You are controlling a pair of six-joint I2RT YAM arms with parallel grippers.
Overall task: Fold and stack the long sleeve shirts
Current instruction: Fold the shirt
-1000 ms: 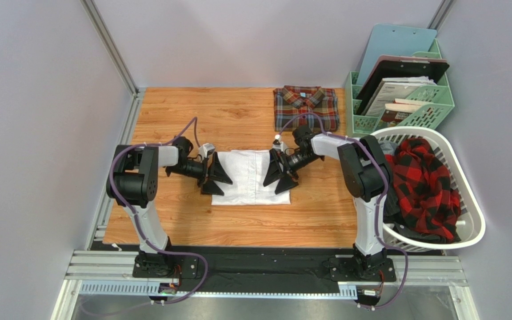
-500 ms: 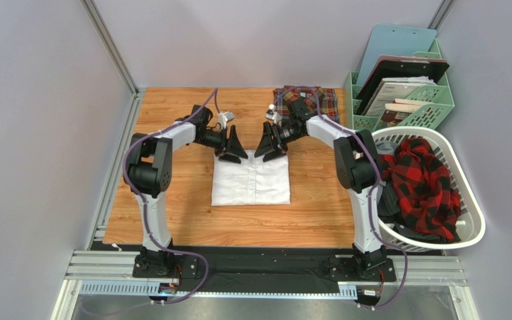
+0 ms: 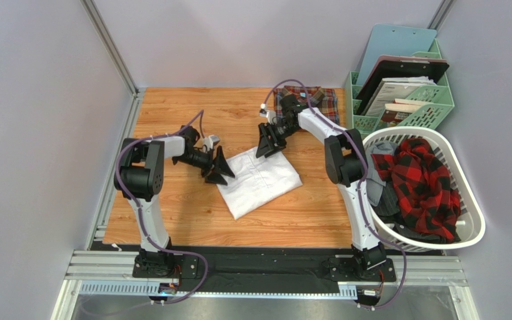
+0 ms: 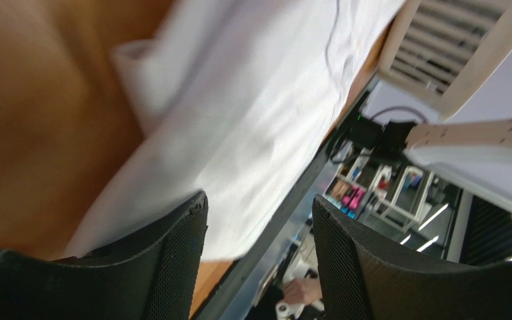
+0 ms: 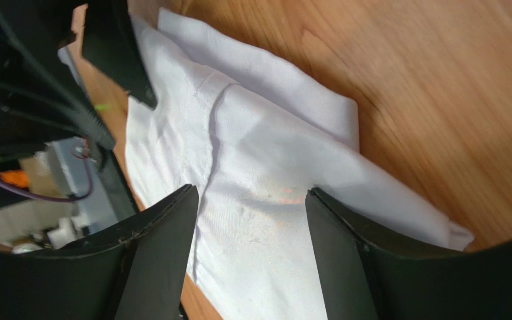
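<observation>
White cloth lies in the gap between both pairs of fingers. The right fingers [image 5: 158,247] stand parted over the white shirt [image 5: 272,220]. Its folded cloth lies flat between them, with a stitched seam running past one of them. Whether they pinch the cloth or only press on it, I cannot tell. The left fingers [image 4: 172,260] are likewise parted, with an edge of the same shirt crossing their gap. That view is blurred, so a grasp cannot be told there either. Seen from above, the shirt is a folded rectangle lying askew on the wooden surface [image 3: 172,113]. The left fingers are at the corner nearest them and the right fingers at the back corner. Just behind the right fingers, at the back edge of the surface, lies the folded plaid shirt [image 3: 325,107], apart from the white one. Farther out, to the right of the right fingers, stand a green file rack [image 3: 432,100] holding clipboards and a white laundry basket [image 3: 464,183]. The basket holds a red-and-black checked garment [image 3: 425,180].
</observation>
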